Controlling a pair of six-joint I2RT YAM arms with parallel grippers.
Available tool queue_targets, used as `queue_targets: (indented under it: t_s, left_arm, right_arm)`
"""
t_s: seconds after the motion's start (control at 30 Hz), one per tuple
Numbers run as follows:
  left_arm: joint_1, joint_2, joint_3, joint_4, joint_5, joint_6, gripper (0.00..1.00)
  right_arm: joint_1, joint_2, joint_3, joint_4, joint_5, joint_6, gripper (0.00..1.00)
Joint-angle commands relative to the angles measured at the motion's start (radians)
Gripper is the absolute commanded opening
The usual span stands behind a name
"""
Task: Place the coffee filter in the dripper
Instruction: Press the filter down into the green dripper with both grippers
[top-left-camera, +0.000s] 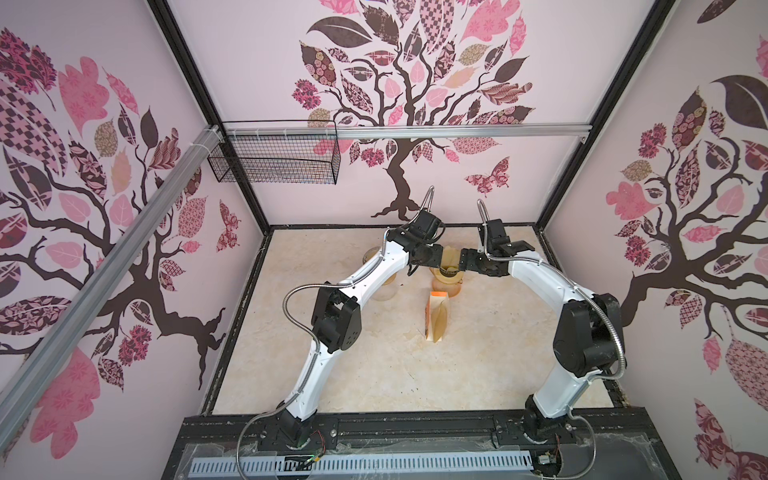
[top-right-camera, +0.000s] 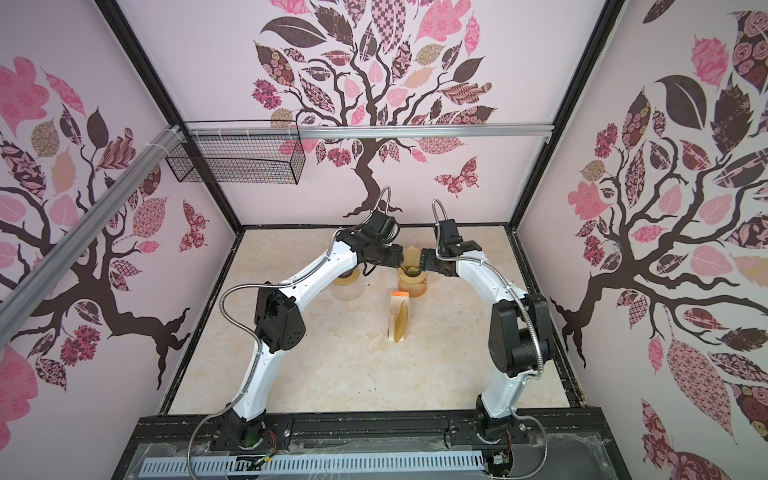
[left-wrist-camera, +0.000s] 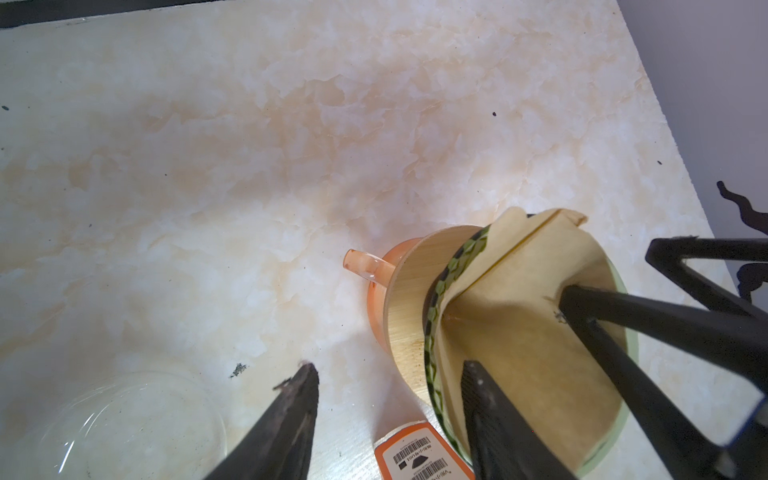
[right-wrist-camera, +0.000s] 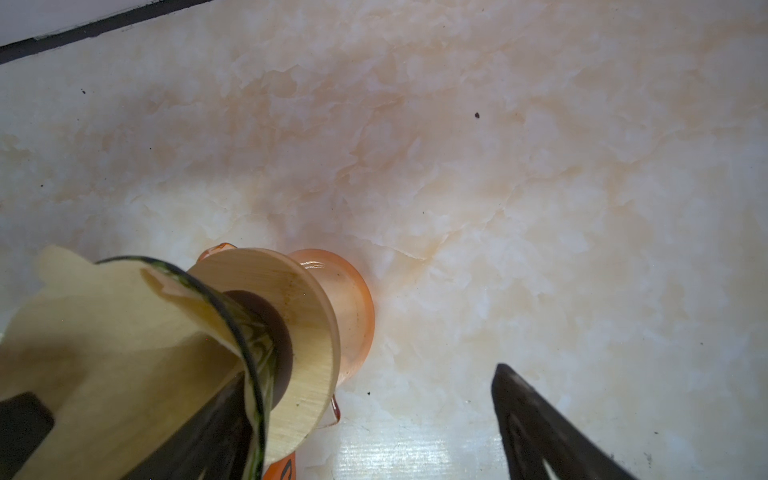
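The brown paper coffee filter (left-wrist-camera: 519, 291) sits opened in the glass dripper (left-wrist-camera: 435, 291), one flap standing above the rim in both top views (top-left-camera: 449, 254) (top-right-camera: 411, 253). The dripper has a wooden collar (right-wrist-camera: 307, 324) and rests on an orange carafe (right-wrist-camera: 353, 307). My left gripper (left-wrist-camera: 390, 399) is open, with one finger inside the filter and the other outside over the table. My right gripper (right-wrist-camera: 365, 424) is open too, coming from the opposite side. It has one finger down in the filter and the other clear of the dripper. Both grippers (top-left-camera: 443, 262) (top-left-camera: 457, 266) meet over the dripper.
An orange-topped pack of filters (top-left-camera: 436, 316) (left-wrist-camera: 419, 457) stands on the marble table just in front of the carafe. A clear glass vessel (top-left-camera: 384, 291) (left-wrist-camera: 124, 424) sits under my left arm. A wire basket (top-left-camera: 274, 153) hangs on the back wall.
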Motion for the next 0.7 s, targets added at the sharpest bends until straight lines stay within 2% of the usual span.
queue_targets:
  t_s: [0.0, 0.27, 0.67]
  left_arm:
    - [0.006, 0.037, 0.055, -0.007, 0.004, 0.003, 0.58]
    - [0.015, 0.042, 0.068, -0.012, 0.02, -0.008, 0.57]
    - [0.011, -0.044, 0.068, 0.025, 0.061, -0.016, 0.57]
  right_arm:
    - [-0.008, 0.032, 0.001, 0.004, -0.002, 0.005, 0.9]
    - [-0.011, 0.03, 0.003, 0.004, -0.005, 0.007, 0.9]
    - [-0.011, -0.048, 0.016, 0.017, -0.051, 0.008, 0.91]
